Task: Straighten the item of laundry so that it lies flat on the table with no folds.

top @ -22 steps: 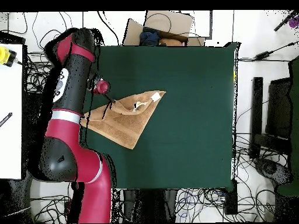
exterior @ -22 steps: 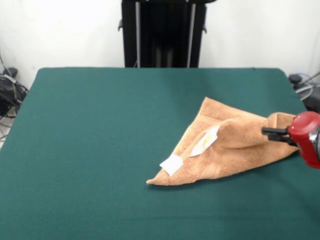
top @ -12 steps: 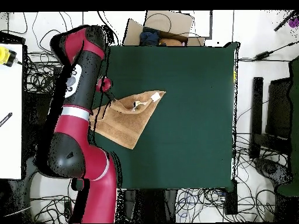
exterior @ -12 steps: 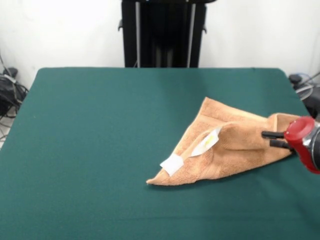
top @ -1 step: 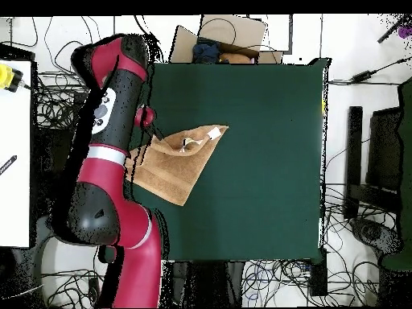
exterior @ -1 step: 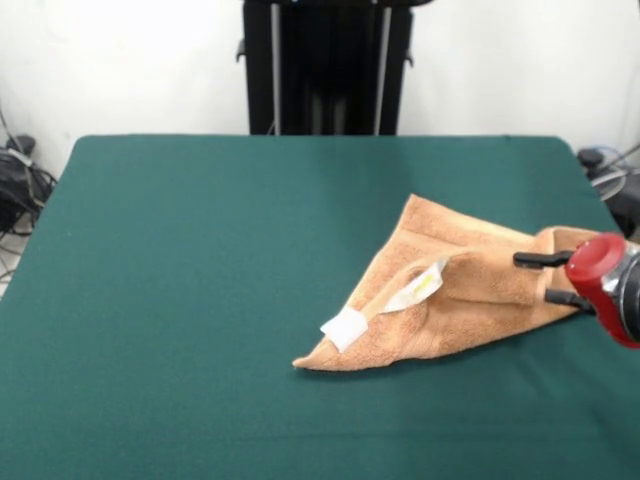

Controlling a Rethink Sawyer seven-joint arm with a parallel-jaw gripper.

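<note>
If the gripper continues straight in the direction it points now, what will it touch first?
Most likely the orange-tan towel. In the front view the gripper points sideways at the towel's raised fold, jaws open above and below it. The fold lies directly ahead, though depth is hard to judge exactly.

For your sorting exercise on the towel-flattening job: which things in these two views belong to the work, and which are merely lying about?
Belong to the job:
- towel, folded over itself, white tags showing
- green table it lies on
- gripper, fingers apart at the towel's corner

Just lying about:
- cables on the floor
- cardboard box beyond the table's edge
- black stand behind the table
</note>
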